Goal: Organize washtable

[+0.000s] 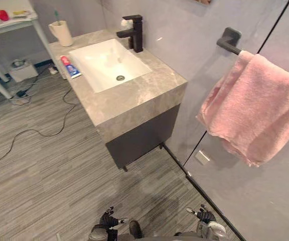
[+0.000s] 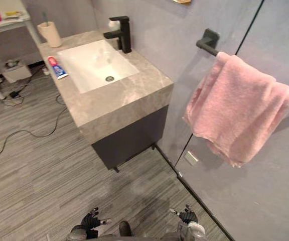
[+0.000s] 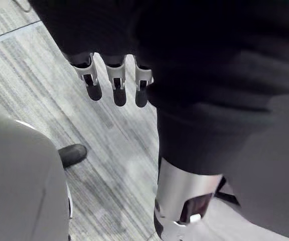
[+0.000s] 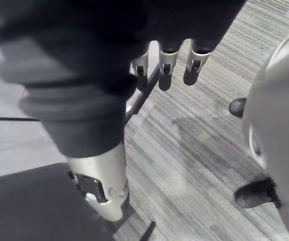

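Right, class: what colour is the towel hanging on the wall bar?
Pink: the soft pink cloth towel shows best in the left eye view.

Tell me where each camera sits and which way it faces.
Left eye view: on the head, looking down at the washtable, sink and pink towel; left hand and right hand at the bottom edge.
Right eye view: beside it, same downward look, same hands.
Left wrist view: on the left wrist, looking along the left hand's straight fingers at the floor.
Right wrist view: likewise along the right hand, floor beyond.
Shared: both eye views show one scene.
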Controlling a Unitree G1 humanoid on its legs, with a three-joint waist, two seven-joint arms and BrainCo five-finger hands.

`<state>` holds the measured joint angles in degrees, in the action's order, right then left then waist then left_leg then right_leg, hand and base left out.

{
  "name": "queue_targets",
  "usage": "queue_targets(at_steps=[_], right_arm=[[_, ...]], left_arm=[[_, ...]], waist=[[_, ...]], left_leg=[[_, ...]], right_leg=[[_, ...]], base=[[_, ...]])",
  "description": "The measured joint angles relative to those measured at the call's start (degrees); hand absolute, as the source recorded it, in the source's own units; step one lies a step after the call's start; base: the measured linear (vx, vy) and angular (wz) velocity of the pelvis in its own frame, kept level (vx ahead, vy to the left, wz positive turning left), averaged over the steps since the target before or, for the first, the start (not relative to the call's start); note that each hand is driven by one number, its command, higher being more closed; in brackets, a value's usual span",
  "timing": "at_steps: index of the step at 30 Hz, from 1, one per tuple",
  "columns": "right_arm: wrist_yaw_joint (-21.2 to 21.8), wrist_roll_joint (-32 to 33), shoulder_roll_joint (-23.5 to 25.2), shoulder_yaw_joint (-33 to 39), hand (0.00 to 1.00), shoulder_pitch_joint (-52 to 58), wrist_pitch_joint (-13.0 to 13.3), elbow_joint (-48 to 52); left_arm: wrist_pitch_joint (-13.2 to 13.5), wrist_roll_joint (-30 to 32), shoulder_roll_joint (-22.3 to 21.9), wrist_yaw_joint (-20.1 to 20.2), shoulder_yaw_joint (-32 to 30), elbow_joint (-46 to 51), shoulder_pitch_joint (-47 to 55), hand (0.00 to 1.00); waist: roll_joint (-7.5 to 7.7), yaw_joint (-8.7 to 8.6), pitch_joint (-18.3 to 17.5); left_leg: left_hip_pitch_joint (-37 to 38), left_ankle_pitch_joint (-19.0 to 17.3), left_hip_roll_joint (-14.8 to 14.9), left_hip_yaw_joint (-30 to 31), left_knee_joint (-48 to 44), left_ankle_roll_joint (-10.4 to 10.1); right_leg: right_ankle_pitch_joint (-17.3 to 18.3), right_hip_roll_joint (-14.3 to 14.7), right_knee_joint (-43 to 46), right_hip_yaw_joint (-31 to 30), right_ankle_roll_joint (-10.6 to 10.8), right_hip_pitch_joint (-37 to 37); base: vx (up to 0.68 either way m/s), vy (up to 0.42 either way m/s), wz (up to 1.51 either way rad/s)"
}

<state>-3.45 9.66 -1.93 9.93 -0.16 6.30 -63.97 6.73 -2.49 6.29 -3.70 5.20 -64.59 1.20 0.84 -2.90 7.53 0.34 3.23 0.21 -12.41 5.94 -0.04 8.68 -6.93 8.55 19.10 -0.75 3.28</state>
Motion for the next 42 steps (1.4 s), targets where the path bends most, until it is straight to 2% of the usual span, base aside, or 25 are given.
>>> queue_targets(at_steps=[1,6,8,12,14,15,16,17,18,20,22,23,24,25,26,27,28,29,30,31,32,34,37,41,42], right_arm=[[0.01,0.0,0.07,-0.58,0.0,-0.01,-0.02,-0.38],[0.05,1.54,0.31,1.14,0.0,0.66,0.1,-1.04],[-0.04,2.36,0.14,2.91,0.0,0.66,0.07,-2.29],[-0.15,3.26,0.17,3.89,0.0,0.57,0.09,-1.07],[-0.24,3.21,0.35,3.71,0.0,-0.92,0.13,0.38],[-0.26,3.12,0.19,3.34,0.0,-1.96,0.29,0.72],[-0.26,3.11,-0.35,3.19,0.0,-2.54,0.65,0.67],[-0.34,3.1,-0.19,2.91,0.0,-3.2,0.96,0.22],[-0.07,2.85,0.49,1.66,0.0,-4.56,0.79,-1.15],[-0.1,1.99,1.45,0.93,0.0,-4.18,0.8,-1.75],[-0.12,1.69,1.33,0.87,0.0,-3.65,0.7,-2.59],[-0.1,1.66,1.35,0.85,0.0,-3.49,0.69,-2.56],[-0.1,1.58,1.42,0.8,0.0,-3.34,0.6,-2.41],[-0.1,1.58,1.47,0.53,0.0,-3.32,0.32,-2.09],[-0.1,1.57,1.47,0.09,0.0,-3.39,0.18,-2.01],[-0.05,1.59,1.33,-0.55,0.0,-3.41,0.17,-1.27],[-0.04,1.6,1.26,-0.86,0.0,-3.4,0.25,-0.67],[-0.04,1.71,0.76,-1.6,0.0,-3.15,0.49,0.82],[0.03,1.8,0.32,-2.05,0.0,-3.03,0.69,1.16],[-0.02,2.05,0.96,-3.2,0.0,-3.17,1.14,1.4],[0.02,2.19,0.45,-3.11,0.0,-2.79,1.43,1.96],[0.0,2.25,-0.09,-3.26,0.0,-2.71,1.87,1.83],[-0.04,2.77,0.51,-2.69,0.0,-1.01,2.24,2.42],[0.22,2.78,1.64,-1.47,0.0,0.59,1.92,3.78],[0.53,2.16,0.49,-1.57,0.0,0.45,1.86,4.76]], left_arm=[[0.05,0.02,0.32,-0.02,-0.87,-0.01,-0.41,0.0],[0.32,-0.08,-0.49,-0.06,-3.84,0.37,-0.36,0.0],[0.87,-1.25,-0.66,-0.12,-6.0,1.35,-0.4,0.0],[1.02,-3.71,-0.69,-0.21,-10.6,2.22,-1.42,0.0],[1.38,-4.7,-0.48,-0.25,-13.46,3.03,-2.03,0.0],[1.48,-4.93,-0.31,-0.51,-15.0,3.72,-2.35,0.0],[1.48,-5.7,-0.04,-0.64,-14.97,3.84,-2.55,0.0],[1.42,-5.83,0.48,-0.92,-14.83,3.58,-3.54,0.0],[1.41,-5.82,1.17,-1.5,-14.77,3.49,-4.19,0.0],[1.13,-5.83,2.11,-1.8,-14.76,2.98,-3.73,0.0],[1.05,-5.8,2.35,-1.84,-13.9,2.93,-2.95,0.0],[1.07,-5.75,2.29,-1.84,-12.8,2.93,-2.96,0.0],[1.08,-5.41,2.55,-1.73,-10.5,2.93,-2.96,0.0],[1.09,-4.98,2.88,-1.6,-8.55,2.94,-2.83,0.0],[1.08,-4.58,3.05,-1.62,-7.76,2.94,-2.63,0.0],[1.06,-3.77,3.31,-1.49,-6.13,2.94,-2.47,0.0],[1.05,-3.39,3.4,-1.36,-5.07,2.89,-2.33,0.0],[1.02,-3.01,3.12,-1.26,-2.68,2.6,-2.4,0.0],[1.02,-2.75,2.68,-1.2,-1.93,2.58,-2.56,0.0],[1.21,-2.09,2.68,-1.12,-0.97,2.16,-3.19,0.0],[0.99,-1.26,1.78,-0.26,0.29,1.4,-4.4,0.0],[0.59,-1.13,1.17,-0.09,0.42,0.91,-4.77,0.0],[0.8,0.04,0.27,0.34,3.32,0.93,-6.32,0.0],[0.99,4.47,-1.69,1.4,2.21,1.14,-5.12,0.0],[0.85,4.75,-3.71,1.5,-0.33,1.35,-4.14,0.0]], waist=[[0.94,0.35,0.51],[0.91,0.5,1.44],[1.2,0.8,1.9],[2.72,3.98,3.13],[3.91,4.0,4.49],[3.98,4.39,4.78],[2.63,4.79,5.04],[3.73,4.72,5.83],[4.67,5.45,6.32],[5.09,6.59,6.15],[4.71,6.56,5.99],[4.67,6.37,5.92],[4.4,6.13,5.77],[4.4,5.6,5.75],[4.38,5.24,5.76],[4.19,4.64,5.79],[4.01,4.07,5.8],[3.14,2.76,5.92],[2.53,2.29,5.83],[4.33,2.27,6.25],[2.92,1.42,6.48],[2.79,1.03,6.22],[2.27,-0.46,5.87],[3.79,-1.13,4.79],[1.36,-0.8,4.3]], left_leg=[[-0.68,0.39,-0.69,0.25,0.0,0.2],[-4.15,0.79,-0.27,1.55,-3.43,0.06],[-9.97,-0.22,3.3,-6.19,-11.83,1.32],[-12.45,-4.1,4.35,-12.93,-17.39,4.02],[-16.4,-5.3,6.48,-12.82,-23.72,3.43],[-19.35,-5.02,10.42,-11.71,-26.89,2.95],[-19.98,-4.26,13.49,-11.73,-28.01,0.71],[-19.96,-6.24,11.53,-12.16,-29.03,0.94],[-20.43,-8.59,10.37,-13.51,-29.9,1.55],[-20.38,-12.14,8.5,-13.73,-32.16,2.24],[-20.5,-18.03,5.82,-13.89,-37.11,4.79],[-20.1,-18.48,4.71,-13.92,-36.72,5.45],[-18.97,-18.89,2.63,-13.93,-35.11,6.11],[-16.77,-18.78,0.4,-13.94,-32.01,6.08],[-15.27,-18.46,-0.72,-13.83,-29.99,6.06],[-11.42,-16.86,-2.82,-13.44,-24.79,6.45],[-9.15,-15.74,-4.07,-12.7,-21.68,6.7],[-3.85,-13.79,-6.09,-11.09,-14.65,4.52],[-2.15,-14.1,-6.13,-11.17,-12.7,1.28],[-1.85,-16.27,-5.66,-11.44,-16.5,0.23],[0.0,-16.68,-3.24,-11.99,-17.32,7.19],[3.79,-15.91,-3.76,-10.74,-14.73,6.73],[8.47,-15.64,-5.12,-6.25,-10.31,6.21],[13.88,-17.71,-9.09,-3.14,-12.52,2.67],[11.84,-18.92,-7.63,-3.91,-18.88,0.95]], right_leg=[[-0.17,-0.05,-1.5,0.12,2.94,1.01],[0.48,-1.52,-2.05,12.56,5.46,3.49],[-0.64,-1.93,-1.54,20.24,5.74,6.02],[-0.78,-5.37,0.57,24.92,5.95,8.4],[-0.69,-8.69,2.57,25.13,6.05,8.33],[-0.63,-10.12,2.17,24.33,6.51,8.35],[-0.28,-10.35,1.25,22.98,9.21,9.1],[-0.57,-11.87,0.39,21.96,10.59,9.79],[-2.39,-12.37,-1.09,20.15,9.66,9.37],[-6.15,-12.16,-2.45,18.65,10.77,10.9],[-7.62,-16.2,1.67,17.79,12.9,11.82],[-7.81,-18.08,5.06,16.95,12.33,10.51],[-7.72,-21.27,13.99,14.42,7.4,6.76],[-4.89,-22.75,24.73,10.15,-0.29,1.86],[-3.39,-21.77,29.16,6.18,-0.06,-0.68],[0.11,-16.86,35.12,-1.81,3.54,-5.11],[2.1,-13.77,36.96,-4.16,4.66,-6.84],[6.02,-7.31,38.46,-4.85,3.06,-10.32],[7.09,-4.6,37.4,-4.26,1.79,-11.95],[9.23,-2.83,33.98,-2.66,1.27,-14.85],[10.01,-2.35,31.44,-0.69,4.41,-17.48],[7.82,0.82,19.97,-2.02,3.33,-18.01],[-2.13,6.54,7.8,-2.05,1.09,-21.6],[-9.63,8.95,8.18,-1.03,-10.23,-19.14],[-8.92,8.84,8.16,-0.39,-10.81,-18.2]], base=[[-0.14,-0.025,1.09],[-0.05,-0.013,1.03],[0.06,-0.015,1.61],[0.07,0.103,0.95],[-0.01,0.093,0.43],[-0.02,0.107,-0.05],[0.02,0.19,0.02],[0.16,0.398,-0.04],[0.24,0.42,-0.05],[0.3,0.333,-0.13],[0.31,0.324,0.19],[0.24,0.389,0.32],[0.21,0.377,0.26],[0.21,0.366,0.22],[0.21,0.331,0.13],[0.16,0.247,0.08],[0.22,0.319,0.33],[0.17,0.227,0.38],[0.24,0.217,0.43],[0.28,0.006,0.33],[0.31,-0.044,0.29],[0.36,-0.033,0.26],[0.38,0.079,0.67],[0.46,0.009,0.76],[0.49,0.058,0.18]])
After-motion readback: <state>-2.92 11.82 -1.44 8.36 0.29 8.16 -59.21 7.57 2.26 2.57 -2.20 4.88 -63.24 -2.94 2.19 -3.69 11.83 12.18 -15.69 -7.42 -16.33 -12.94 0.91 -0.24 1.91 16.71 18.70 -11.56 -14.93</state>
